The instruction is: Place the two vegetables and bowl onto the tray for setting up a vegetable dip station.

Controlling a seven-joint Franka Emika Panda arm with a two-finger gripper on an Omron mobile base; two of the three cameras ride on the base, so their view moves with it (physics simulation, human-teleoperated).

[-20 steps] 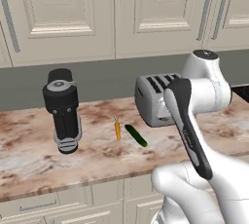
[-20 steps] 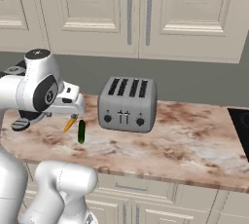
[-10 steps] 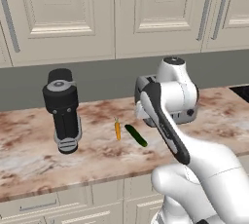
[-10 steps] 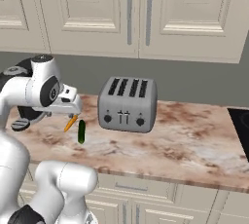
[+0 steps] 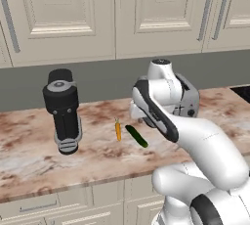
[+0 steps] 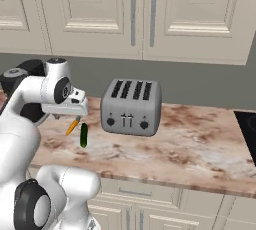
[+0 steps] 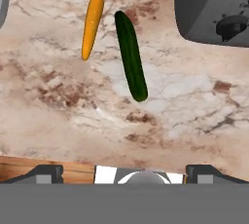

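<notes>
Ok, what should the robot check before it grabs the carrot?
1. Gripper open and empty: ok.
2. Carrot lying free on the counter: ok.
3. Green vegetable apart from the carrot, not touching: ok.
4. Gripper right over the carrot: not ok, the carrot sits ahead and to one side in the hand view.
5. Toaster clear of the vegetables: ok.
6. Tray and bowl ready: cannot tell.

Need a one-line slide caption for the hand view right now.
Open gripper above marble counter, carrot and dark-green vegetable side by side, toaster nearby.
</notes>
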